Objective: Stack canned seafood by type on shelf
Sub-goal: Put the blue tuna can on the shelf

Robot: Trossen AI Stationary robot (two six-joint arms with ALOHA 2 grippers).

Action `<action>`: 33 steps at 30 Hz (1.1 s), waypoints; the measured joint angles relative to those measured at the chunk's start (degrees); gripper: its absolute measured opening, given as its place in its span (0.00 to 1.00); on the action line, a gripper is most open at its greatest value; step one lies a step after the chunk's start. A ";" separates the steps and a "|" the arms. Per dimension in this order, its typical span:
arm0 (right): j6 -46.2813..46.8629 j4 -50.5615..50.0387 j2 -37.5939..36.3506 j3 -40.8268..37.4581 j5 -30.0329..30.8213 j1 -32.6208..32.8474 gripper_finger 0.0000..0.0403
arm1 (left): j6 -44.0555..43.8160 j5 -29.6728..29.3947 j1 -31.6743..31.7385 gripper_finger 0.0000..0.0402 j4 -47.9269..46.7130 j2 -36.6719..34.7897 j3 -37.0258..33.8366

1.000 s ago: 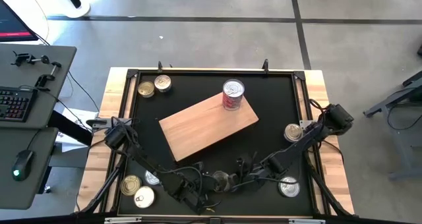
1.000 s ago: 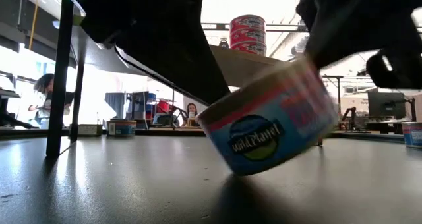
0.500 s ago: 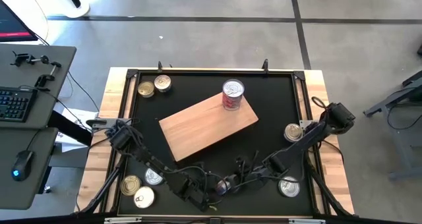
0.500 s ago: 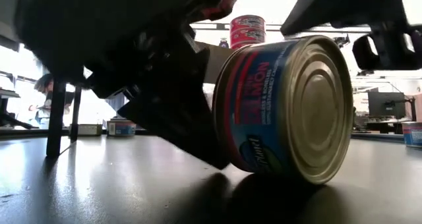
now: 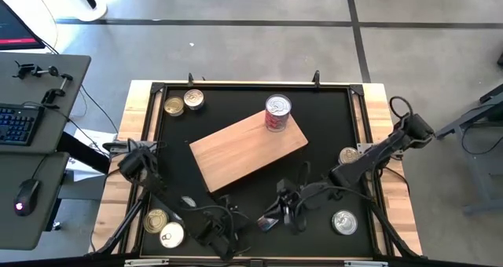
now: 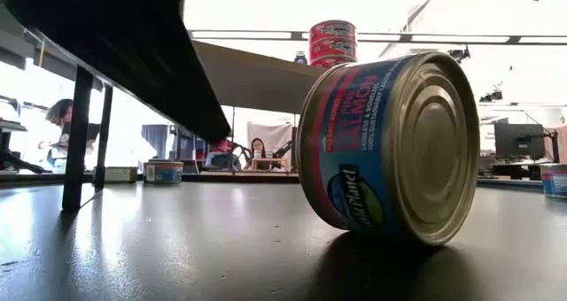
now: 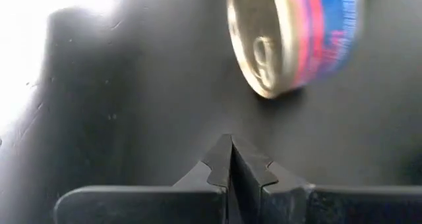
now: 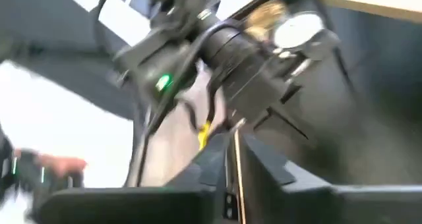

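A flat tin (image 6: 390, 146) with a blue and red label stands on its rim on the black tabletop near the front edge, its silver end facing right in the low view. In the high view the tin (image 5: 267, 220) shows between the two grippers. My left gripper (image 7: 231, 148) is shut a short way from this tin (image 7: 290, 39) and points at it. My right gripper (image 5: 284, 210) hangs above and right of the tin, with its fingers (image 8: 234, 148) together. A stack of red-labelled tins (image 5: 277, 112) stands on the far corner of the wooden shelf (image 5: 236, 153).
Loose tins lie around the shelf: two at the far left (image 5: 182, 103), three at the near left (image 5: 163, 228), one at the near right (image 5: 343, 221), and one at the right (image 5: 349, 155) partly under my right arm. A raised frame (image 5: 157, 90) borders the tabletop.
The blue-labelled tin, tilted under the grippers a second ago, has tipped up onto its rim and stands free. My right gripper has risen away from it and rolled. My left gripper has drawn back from the tin toward the table's left.
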 joint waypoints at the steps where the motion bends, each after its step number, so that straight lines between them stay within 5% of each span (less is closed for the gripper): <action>1: -2.48 -1.72 0.50 2.11 -2.43 -0.31 0.15 | -0.69 -0.22 -0.54 0.00 -0.28 -0.55 0.00; 7: -20.41 -17.79 4.46 15.53 -13.51 -0.01 0.48 | -4.05 -1.62 -2.62 0.00 -0.72 -4.19 0.00; 14: -37.44 -38.25 11.28 26.83 -9.32 0.51 0.77 | -6.79 -3.08 -3.58 0.00 -1.31 -9.15 0.00; 22: -41.88 -47.00 17.69 25.77 -3.88 0.26 0.81 | -3.31 -5.17 -4.39 0.00 -0.02 -19.44 0.00; 29: -41.93 -47.43 21.69 23.78 1.52 0.20 0.81 | 3.81 -14.24 -5.32 0.00 0.44 -26.40 0.02; 33: -41.36 -47.35 22.71 23.81 -1.81 -0.39 0.81 | 6.60 -15.17 -5.39 0.00 0.35 -27.75 0.02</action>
